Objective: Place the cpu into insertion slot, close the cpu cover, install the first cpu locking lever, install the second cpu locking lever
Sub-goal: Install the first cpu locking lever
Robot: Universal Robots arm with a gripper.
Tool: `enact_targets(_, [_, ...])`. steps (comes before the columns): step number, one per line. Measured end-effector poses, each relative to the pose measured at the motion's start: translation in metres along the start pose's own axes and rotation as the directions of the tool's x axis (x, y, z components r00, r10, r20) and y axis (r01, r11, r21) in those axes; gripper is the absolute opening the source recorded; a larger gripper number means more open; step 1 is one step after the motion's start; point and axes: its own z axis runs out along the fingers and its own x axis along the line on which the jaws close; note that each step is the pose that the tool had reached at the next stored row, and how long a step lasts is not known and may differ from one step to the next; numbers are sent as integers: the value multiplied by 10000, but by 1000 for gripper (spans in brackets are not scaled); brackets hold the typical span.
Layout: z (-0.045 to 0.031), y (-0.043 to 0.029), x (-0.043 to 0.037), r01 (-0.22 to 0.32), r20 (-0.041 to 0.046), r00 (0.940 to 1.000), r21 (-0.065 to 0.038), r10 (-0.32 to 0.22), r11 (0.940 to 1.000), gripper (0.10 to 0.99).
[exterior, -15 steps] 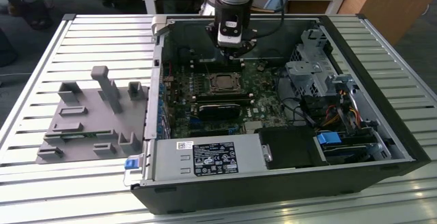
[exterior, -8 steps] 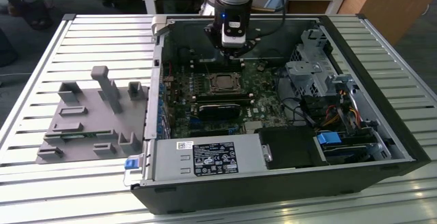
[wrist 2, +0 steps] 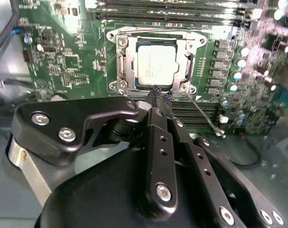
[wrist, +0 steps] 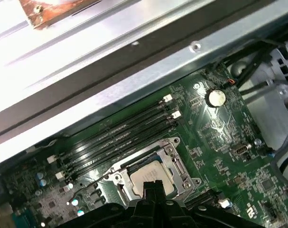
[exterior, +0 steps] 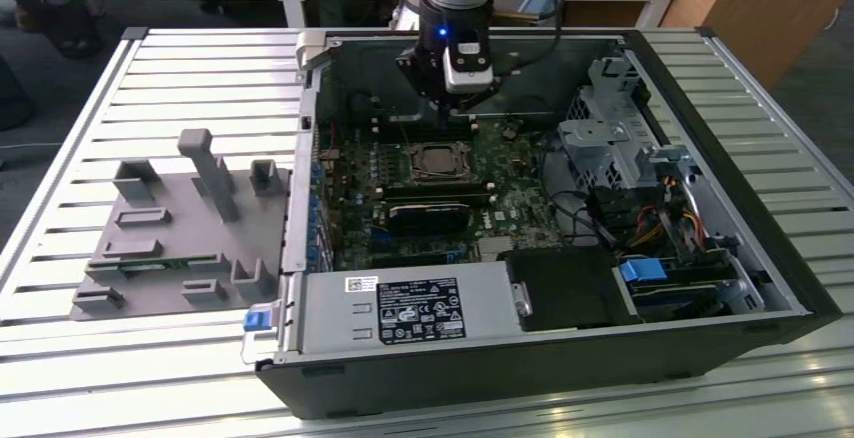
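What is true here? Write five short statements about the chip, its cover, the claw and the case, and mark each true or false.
1. The chip lies seated on the green board. True.
2. The metal cover lies flat around the chip. True.
3. The claw grips the chip. False: the claw is shut at the cover's edge and the chip lies free under the cover.
4. The grey holder stands at the exterior view's right of the case. False: it stands at the left.
5. The case lies on a slatted metal table. True.
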Motion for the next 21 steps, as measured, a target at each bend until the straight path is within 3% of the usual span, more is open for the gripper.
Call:
enact_targets(5, [-7, -1, 0, 742, -19, 9972, -2, -742, 9972, 106])
enact_targets(15, [-33, -28, 53, 1213, -40, 9926, -32, -1213, 9926, 106])
enact_targets(21, [-34, -74, 143, 1285, -60, 9917, -91, -1286, 9917, 106])
